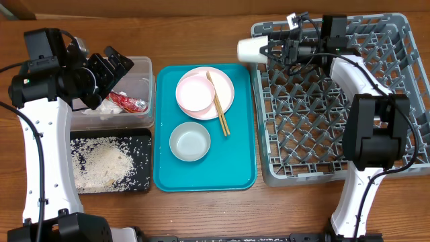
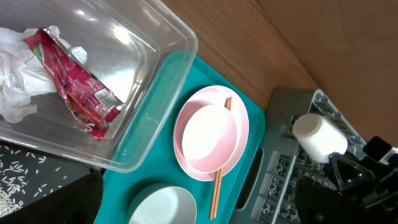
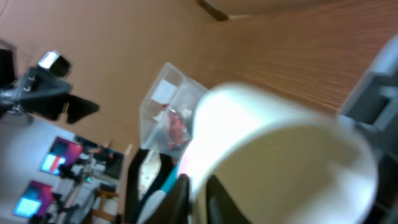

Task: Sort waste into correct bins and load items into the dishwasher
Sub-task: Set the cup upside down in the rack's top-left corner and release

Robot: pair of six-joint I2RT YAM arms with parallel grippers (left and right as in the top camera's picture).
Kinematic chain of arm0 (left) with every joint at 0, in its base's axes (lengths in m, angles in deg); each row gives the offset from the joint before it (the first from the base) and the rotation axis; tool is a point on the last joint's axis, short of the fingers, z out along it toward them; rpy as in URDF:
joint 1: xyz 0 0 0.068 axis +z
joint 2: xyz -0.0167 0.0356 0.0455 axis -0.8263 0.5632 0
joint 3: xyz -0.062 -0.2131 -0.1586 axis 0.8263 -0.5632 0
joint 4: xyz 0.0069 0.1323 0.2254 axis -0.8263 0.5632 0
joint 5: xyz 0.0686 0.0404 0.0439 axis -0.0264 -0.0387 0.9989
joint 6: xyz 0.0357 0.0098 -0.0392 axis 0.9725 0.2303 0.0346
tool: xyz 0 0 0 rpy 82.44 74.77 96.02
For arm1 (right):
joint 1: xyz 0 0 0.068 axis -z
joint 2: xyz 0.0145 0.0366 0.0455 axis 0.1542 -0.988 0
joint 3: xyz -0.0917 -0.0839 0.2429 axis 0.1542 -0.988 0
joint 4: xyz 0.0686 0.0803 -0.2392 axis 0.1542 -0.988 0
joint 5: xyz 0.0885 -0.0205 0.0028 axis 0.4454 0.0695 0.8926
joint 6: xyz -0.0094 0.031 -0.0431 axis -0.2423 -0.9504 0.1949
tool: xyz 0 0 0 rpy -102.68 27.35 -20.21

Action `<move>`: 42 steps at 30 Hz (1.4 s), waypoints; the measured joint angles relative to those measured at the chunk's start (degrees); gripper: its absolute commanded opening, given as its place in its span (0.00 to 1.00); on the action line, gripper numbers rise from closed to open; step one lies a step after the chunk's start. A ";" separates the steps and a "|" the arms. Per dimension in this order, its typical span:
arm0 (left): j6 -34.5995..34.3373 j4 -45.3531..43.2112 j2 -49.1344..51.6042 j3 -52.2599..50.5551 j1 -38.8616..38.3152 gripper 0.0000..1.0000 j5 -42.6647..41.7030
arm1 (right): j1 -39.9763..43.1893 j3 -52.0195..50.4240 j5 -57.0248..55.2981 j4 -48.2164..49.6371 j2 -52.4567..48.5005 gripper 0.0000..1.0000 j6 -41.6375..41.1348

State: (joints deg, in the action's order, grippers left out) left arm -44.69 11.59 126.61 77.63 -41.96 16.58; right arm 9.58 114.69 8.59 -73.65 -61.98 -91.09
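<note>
- Overhead, the white cup (image 1: 252, 49) is seen lying on its side at the 10 o'clock corner of the grey dish rack (image 1: 309, 114), partly past the rack's outer edge. Its long axis runs from 9 to 3 o'clock, base toward 9, mouth toward the right gripper (image 1: 271, 50).
- The cup is thus found at 9 o'clock from that gripper, and the free pegs at 4 to 5 o'clock from the cup. It is judged that the cup must be carried that way and tipped mouth-down before release.
- The right arm is raised from 5 o'clock of the rack, bent at the elbow, and laid along the rack's 12 o'clock edge, with the wrist pointed to 9 o'clock.
- The left gripper (image 1: 113, 66) is held spread and empty above the clear tub (image 1: 149, 84), well apart from the cup, so the right arm is much the nearer.
- From the left wrist, the red wrapper (image 2: 78, 90) and the napkin (image 2: 15, 74) are shown inside the tub. The cup is seen at 3 o'clock by the rack's corner, but whether it touches the rack cannot be told.
- From the right wrist, the blurred cup fills the frame. Its rim wall appears pinched between the two dark fingers (image 3: 169, 200) at 6 o'clock, one inside the mouth and one outside.
</note>
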 measured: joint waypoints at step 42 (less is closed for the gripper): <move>0.00 0.00 0.00 -0.02 0.00 1.00 0.00 | 3.30 0.07 -24.94 -17.86 6.78 0.08 -5.33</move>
State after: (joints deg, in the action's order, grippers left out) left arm -44.69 11.59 126.61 77.61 -41.96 16.58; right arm 12.88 114.75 -16.35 -91.51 -55.21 -96.42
